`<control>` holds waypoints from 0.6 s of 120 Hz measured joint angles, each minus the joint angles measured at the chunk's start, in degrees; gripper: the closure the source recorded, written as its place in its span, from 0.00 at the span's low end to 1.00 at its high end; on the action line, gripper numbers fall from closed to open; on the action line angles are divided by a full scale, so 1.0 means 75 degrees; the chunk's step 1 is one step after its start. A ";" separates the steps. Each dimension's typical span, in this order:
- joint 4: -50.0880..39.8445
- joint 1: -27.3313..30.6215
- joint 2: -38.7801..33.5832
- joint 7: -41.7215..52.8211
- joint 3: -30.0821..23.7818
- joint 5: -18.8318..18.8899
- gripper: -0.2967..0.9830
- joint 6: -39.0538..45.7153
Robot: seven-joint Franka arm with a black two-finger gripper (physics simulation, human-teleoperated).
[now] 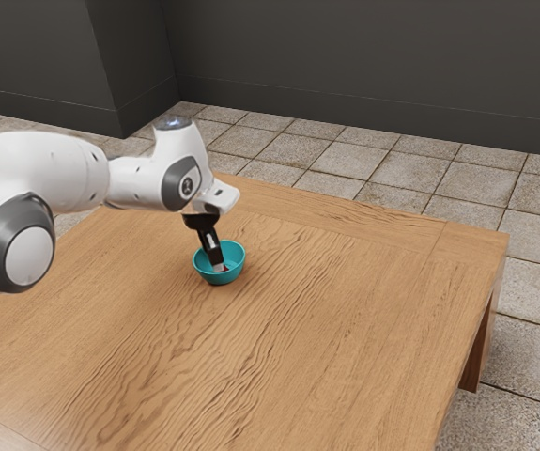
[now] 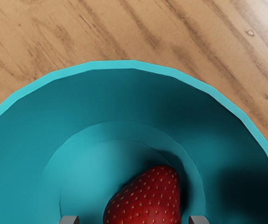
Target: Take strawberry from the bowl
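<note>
My gripper (image 1: 220,267) points down into the teal bowl (image 1: 234,267), its tips low inside the rim. Beside the tips a small bit of the red strawberry (image 1: 226,270) shows. In the wrist view the strawberry (image 2: 145,198) rests on the floor of the bowl (image 2: 124,65). The two grey fingertips of my gripper (image 2: 134,220) stand apart at the lower edge, one on each side of the berry, with visible gaps between them and it. The gripper is open. The berry's lower part is cut off by the wrist view's edge.
The bowl stands on a wooden table (image 1: 345,319), nearer its far edge in the exterior view. The bowl's wall surrounds the fingertips. Beyond the table are a tiled floor (image 1: 396,169) and a dark wall (image 1: 373,66).
</note>
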 joint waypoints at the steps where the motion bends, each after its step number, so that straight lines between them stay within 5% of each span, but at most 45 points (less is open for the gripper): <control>1: 0.0002 0.0000 0.0007 0.0001 0.0000 -0.0001 0.57 0.0008; 72: 0.0000 0.0011 0.0241 0.0072 -0.0009 -0.0018 0.57 0.0370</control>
